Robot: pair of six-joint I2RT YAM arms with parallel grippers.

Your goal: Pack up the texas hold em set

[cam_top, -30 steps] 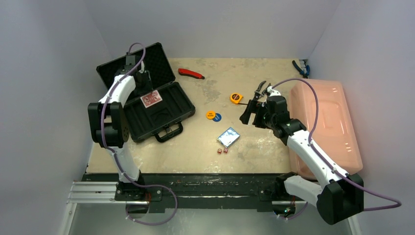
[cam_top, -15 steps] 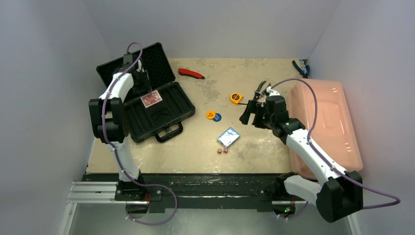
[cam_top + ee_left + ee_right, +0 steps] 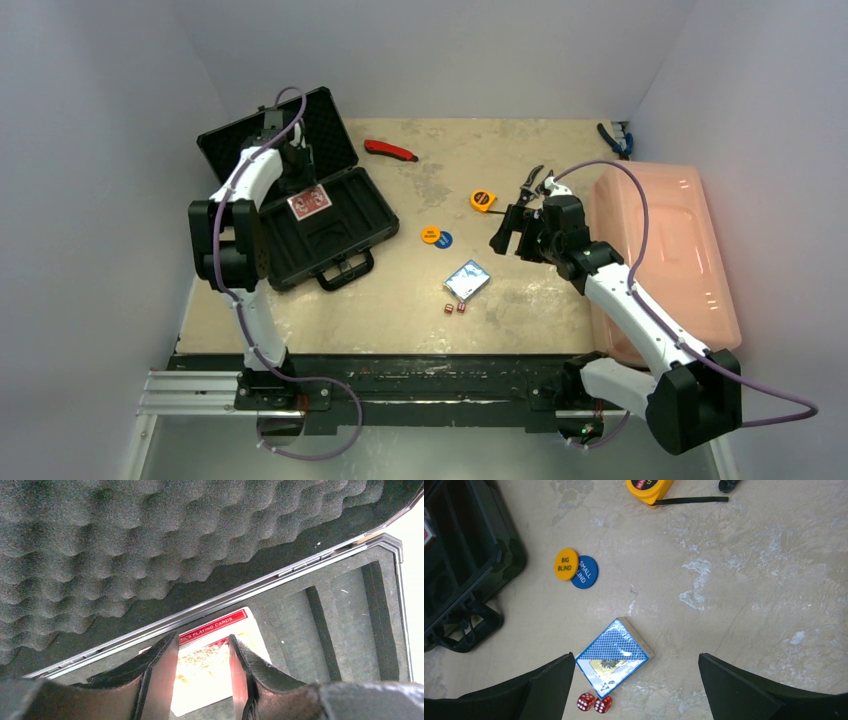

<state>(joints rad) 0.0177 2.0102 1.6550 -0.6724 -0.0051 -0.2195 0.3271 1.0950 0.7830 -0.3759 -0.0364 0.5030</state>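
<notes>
The left arm (image 3: 228, 240) has leaned toward the briefcase (image 3: 372, 212), left end effector (image 3: 203, 636) narrow and empty above the red deck (image 3: 309, 201) inside, right end effector (image 3: 635, 656) wide over the blue deck (image 3: 613, 655).

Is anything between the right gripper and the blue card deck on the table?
Nothing visible. The open right gripper points down at the blue card deck, which lies uncovered on the table. Two red dice lie beside its near corner, not on it.

Case (image 3: 362, 208): on your far left, one card deck (image 3: 309, 202) lying inside it.
Discs (image 3: 436, 237): right of your case, overlapping.
Second deck (image 3: 467, 279): in front of the discs, dice (image 3: 454, 308) just before it.
</notes>
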